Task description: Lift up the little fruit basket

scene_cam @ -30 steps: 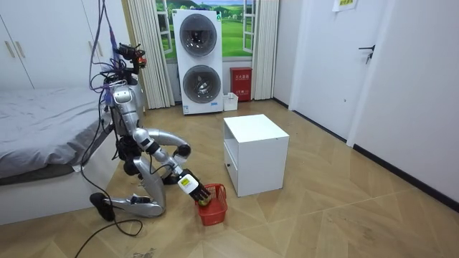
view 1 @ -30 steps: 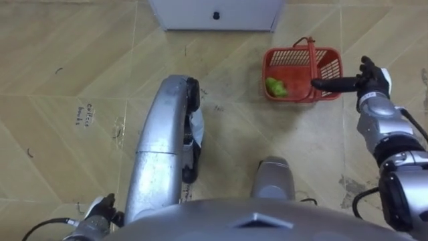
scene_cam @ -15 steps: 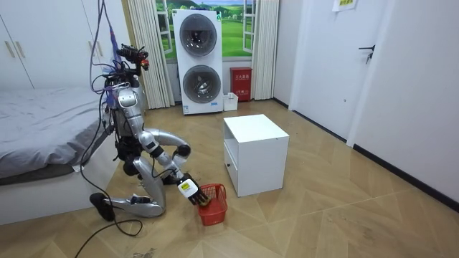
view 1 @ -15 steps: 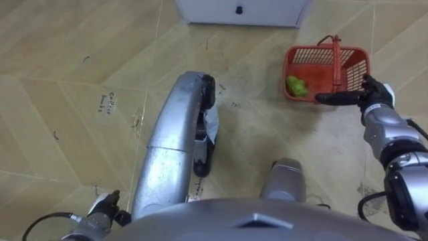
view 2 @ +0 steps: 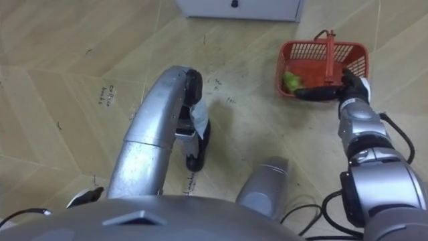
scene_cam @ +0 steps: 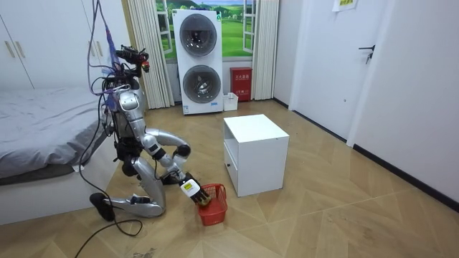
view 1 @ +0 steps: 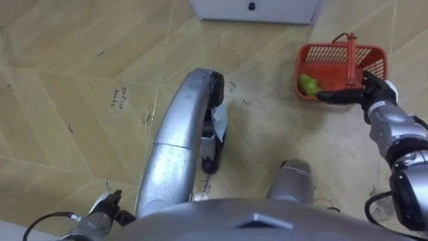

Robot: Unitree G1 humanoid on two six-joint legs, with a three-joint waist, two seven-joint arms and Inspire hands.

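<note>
A red plastic fruit basket (view 1: 334,48) stands on the wooden floor at my front right, its handle (view 1: 348,57) upright. A green fruit (view 1: 308,84) lies in its left end. My right hand (view 1: 372,95) is at the basket's near rim, open, with straight fingers (view 1: 334,97) reaching leftward along that rim past the foot of the handle. In the room view I kneel on the floor with this arm stretched down to the basket (scene_cam: 213,209). My left hand (view 1: 100,213) shows at the lower left, low by my side and away from the basket.
A white cabinet (scene_cam: 254,154) stands just beyond the basket; its lower front (view 1: 254,10) shows at the top edge. A bed (scene_cam: 43,136) is behind me. Stacked washing machines (scene_cam: 199,61) stand at the far wall. Open floor lies to the room view's right.
The whole picture has shifted, so my head has moved. My right hand's fingers now reach farther left along the basket's near rim, past the handle. The basket stays on the floor.
</note>
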